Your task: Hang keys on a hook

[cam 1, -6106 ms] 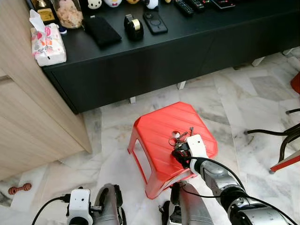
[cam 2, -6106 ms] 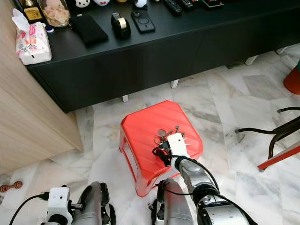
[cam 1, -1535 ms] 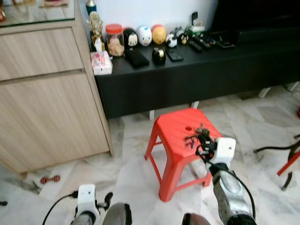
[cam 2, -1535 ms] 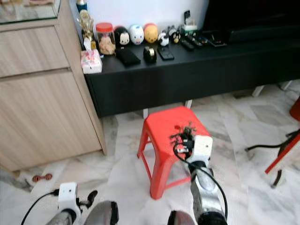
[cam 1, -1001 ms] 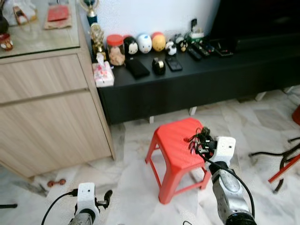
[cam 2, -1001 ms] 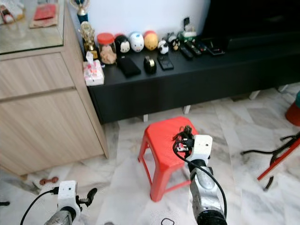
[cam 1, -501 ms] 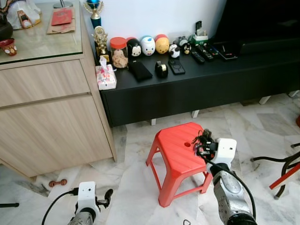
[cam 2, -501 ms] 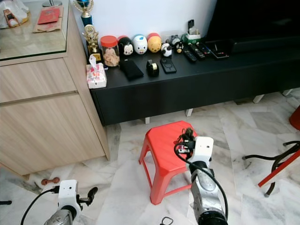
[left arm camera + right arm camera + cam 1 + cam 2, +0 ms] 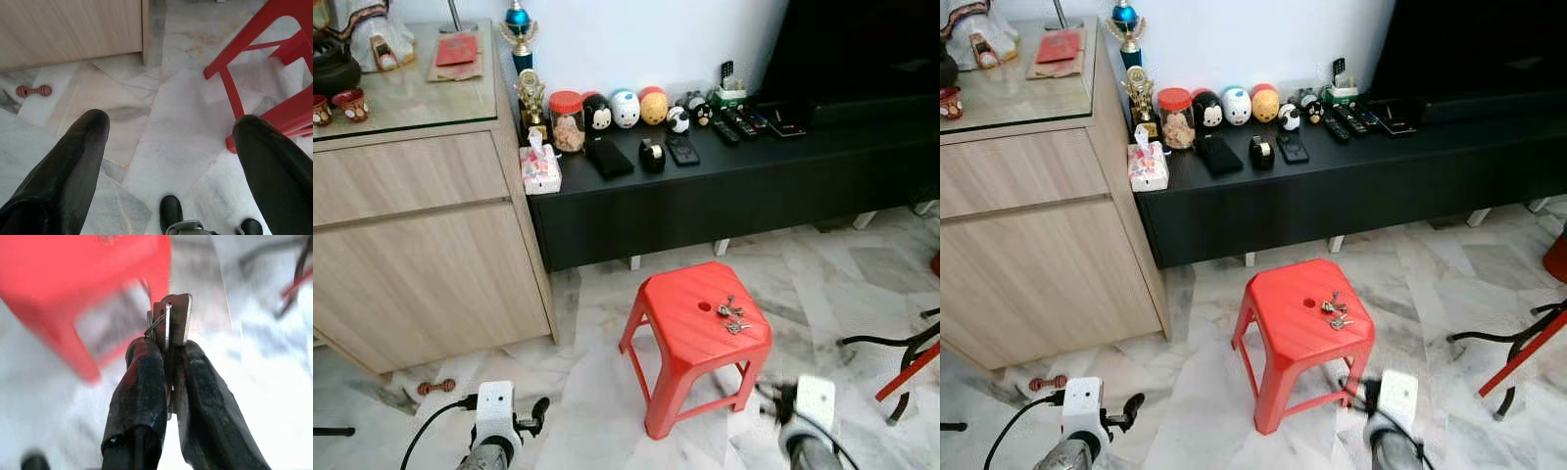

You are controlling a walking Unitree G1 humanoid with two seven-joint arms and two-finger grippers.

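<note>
gripping a bunch of keys (image 9: 170, 323) between closed fingers, the right gripper (image 9: 167, 377) hangs low beside the red stool (image 9: 690, 328), where more keys (image 9: 732, 315) lie; the left gripper (image 9: 171, 142) idles open. carrying is in hand; next it must find a hook.

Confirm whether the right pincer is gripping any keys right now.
Yes: in the right wrist view the right pincer is shut on a bunch of keys, whose flat metal blades stick out between its black fingers.
</note>
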